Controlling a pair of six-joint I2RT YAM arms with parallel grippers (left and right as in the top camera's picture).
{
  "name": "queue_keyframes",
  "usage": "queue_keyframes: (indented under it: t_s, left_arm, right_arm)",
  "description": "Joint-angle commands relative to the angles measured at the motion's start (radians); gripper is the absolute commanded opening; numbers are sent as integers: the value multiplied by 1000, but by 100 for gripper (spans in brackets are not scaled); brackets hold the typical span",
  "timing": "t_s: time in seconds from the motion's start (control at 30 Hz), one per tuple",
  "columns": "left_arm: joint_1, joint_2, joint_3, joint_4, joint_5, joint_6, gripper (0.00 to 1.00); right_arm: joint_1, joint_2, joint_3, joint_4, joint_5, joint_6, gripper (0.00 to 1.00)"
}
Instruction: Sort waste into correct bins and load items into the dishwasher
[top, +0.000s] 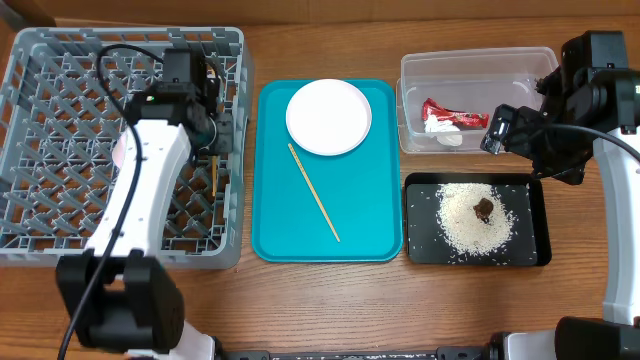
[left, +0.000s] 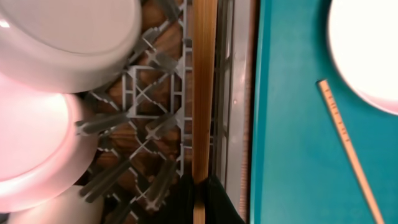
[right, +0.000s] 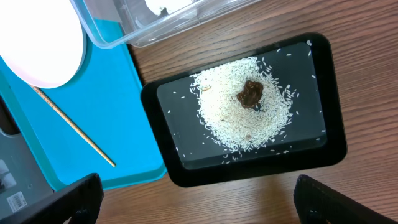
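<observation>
Over the grey rack (top: 50, 150), your left fingers (left: 224, 208) are clamped on the middle of a wooden chopstick (left: 203, 93). The stick runs along the rack's wall on the side nearest the teal tray (top: 270, 230). A pink bowl (left: 31, 143) and a paler bowl (left: 62, 37) sit among the pegs just beside it.

To place it well, judge the stick's line against the lattice before you release. It looks thin enough to slip through an open cell to the bench (top: 320, 300) below, so lay it flat across several ribs or lean it against pegs. Keep it clear of the bowls and lower it before you open the grip.

The second chopstick (top: 314, 192) lies at a slant on the teal tray, with the round white plate (top: 328, 117) just above it, neither yet loaded.

Your right fingers (right: 68, 202) are spread wide and hold nothing, hanging above the bench near the two bins. The clear tub (top: 480, 55) holds the red-and-white wrapper (top: 445, 115). The black tray (top: 410, 220) holds the rice (top: 465, 225) with the brown lump (top: 484, 208) on top, and stray grains are scattered towards its rim.

Everything rests on a wood-grain bench, and nothing of the room beyond it is in view.
</observation>
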Motion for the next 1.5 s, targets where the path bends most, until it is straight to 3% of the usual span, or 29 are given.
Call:
queue_keyframes:
  t_s: [0.0,0.1,0.13,0.17,0.23,0.4,0.6,0.67,1.03,1.47]
  left_arm:
    - [6,41,11,0,-6,37,4]
    - [6,51,11,1,-3,37,8]
    - [6,50,11,0,-3,37,15]
    - [6,46,13,-2,-3,29,29]
    - [6,42,20,-8,-2,11,36]
    - [6,31,90,-69,78,-13,37]
    - [-16,32,140,-100,388,-76,43]
    - [-40,34,130,-100,420,-120,49]
    - [-282,99,-1,-76,163,-580,58]
    - [-406,338,-24,-9,98,-649,58]
  right_arm:
    - [0,-2,6,4,2,0,100]
    - [0,-2,6,4,2,0,100]
    - [0,-2,6,4,2,0,100]
    - [0,-2,6,4,2,0,100]
    - [0,-2,6,4,2,0,100]
    - [0,-2,6,5,2,0,100]
    - [0,-2,6,5,2,0,100]
    - [0,-2,6,5,2,0,100]
    - [0,-2,6,8,1,0,100]
    - [0,-2,6,8,1,0,100]
